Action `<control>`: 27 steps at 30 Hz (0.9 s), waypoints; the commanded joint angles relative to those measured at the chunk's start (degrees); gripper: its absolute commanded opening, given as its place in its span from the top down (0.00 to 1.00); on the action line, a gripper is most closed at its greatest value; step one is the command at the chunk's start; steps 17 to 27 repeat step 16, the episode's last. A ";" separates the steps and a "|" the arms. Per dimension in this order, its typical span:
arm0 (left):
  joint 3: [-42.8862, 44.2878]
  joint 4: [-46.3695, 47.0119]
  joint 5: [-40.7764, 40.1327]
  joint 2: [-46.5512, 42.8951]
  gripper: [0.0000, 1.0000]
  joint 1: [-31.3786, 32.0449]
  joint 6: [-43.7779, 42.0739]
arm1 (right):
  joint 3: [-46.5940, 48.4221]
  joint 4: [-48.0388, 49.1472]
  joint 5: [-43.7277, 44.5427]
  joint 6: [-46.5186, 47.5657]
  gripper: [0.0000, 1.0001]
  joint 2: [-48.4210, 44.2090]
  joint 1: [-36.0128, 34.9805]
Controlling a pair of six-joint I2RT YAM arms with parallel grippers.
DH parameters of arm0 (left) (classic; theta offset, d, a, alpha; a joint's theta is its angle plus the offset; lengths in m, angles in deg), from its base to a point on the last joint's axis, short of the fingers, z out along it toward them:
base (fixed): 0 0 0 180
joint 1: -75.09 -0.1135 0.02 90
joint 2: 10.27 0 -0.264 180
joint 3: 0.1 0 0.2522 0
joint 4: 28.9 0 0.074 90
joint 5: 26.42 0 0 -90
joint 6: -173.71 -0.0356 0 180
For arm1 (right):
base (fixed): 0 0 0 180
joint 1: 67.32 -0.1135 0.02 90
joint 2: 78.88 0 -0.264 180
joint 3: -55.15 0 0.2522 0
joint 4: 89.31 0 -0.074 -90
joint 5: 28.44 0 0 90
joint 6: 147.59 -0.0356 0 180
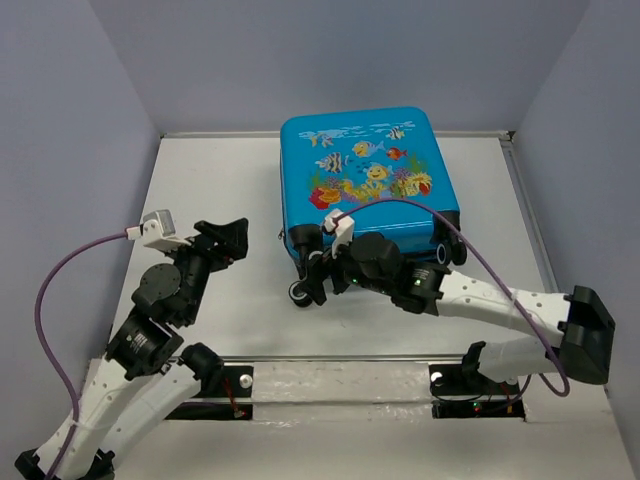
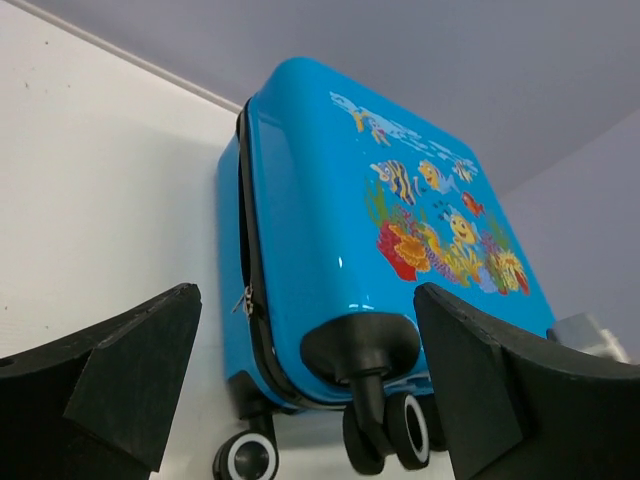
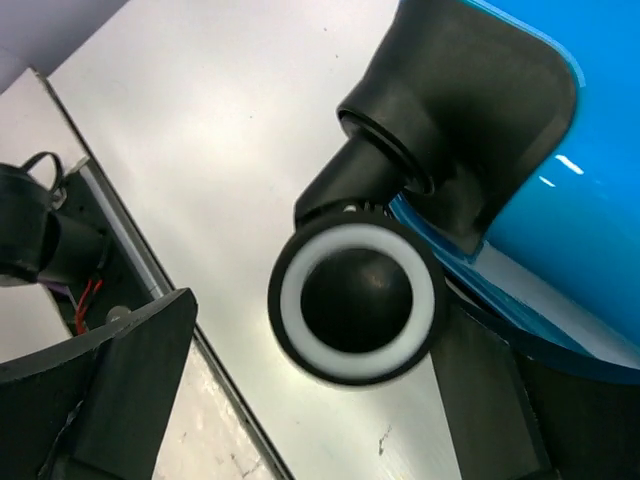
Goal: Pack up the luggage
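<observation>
The luggage (image 1: 365, 180), a bright-blue hard-shell suitcase printed with fish and coral, lies flat and zipped shut at the back middle of the table. Its black wheels (image 1: 300, 292) point toward me. My left gripper (image 1: 235, 240) hovers open to the left of it. In the left wrist view the luggage (image 2: 340, 220) and a twin wheel (image 2: 395, 430) show between the wide-spread fingers (image 2: 130, 380), untouched. My right gripper (image 1: 320, 265) is at the near-left corner wheels. In the right wrist view it (image 3: 320, 400) stands open, with a white-ringed wheel (image 3: 355, 300) in the gap, apart from the left finger (image 3: 130, 390).
Grey walls close in the white table (image 1: 220, 180) on three sides. A metal rail (image 1: 330, 375) with the arm bases runs along the near edge. Purple cables (image 1: 60, 290) loop from both wrists; the right one arcs over the luggage's near edge.
</observation>
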State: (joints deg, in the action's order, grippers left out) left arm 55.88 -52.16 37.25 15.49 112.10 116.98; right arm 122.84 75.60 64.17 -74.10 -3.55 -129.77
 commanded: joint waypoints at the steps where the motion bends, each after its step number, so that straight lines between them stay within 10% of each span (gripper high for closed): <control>1: 1.21 -7.46 3.90 -4.04 0.01 0.08 -0.23 | 3.29 -6.48 4.74 4.46 0.00 -16.21 -1.44; 11: -0.38 -6.68 8.04 -11.25 0.01 0.08 -3.48 | -7.69 -7.47 32.96 6.85 0.00 -48.86 -1.44; 27: -1.52 -5.80 8.49 -9.86 0.01 0.08 -3.48 | -13.14 -6.68 38.26 3.95 0.00 -50.20 -1.44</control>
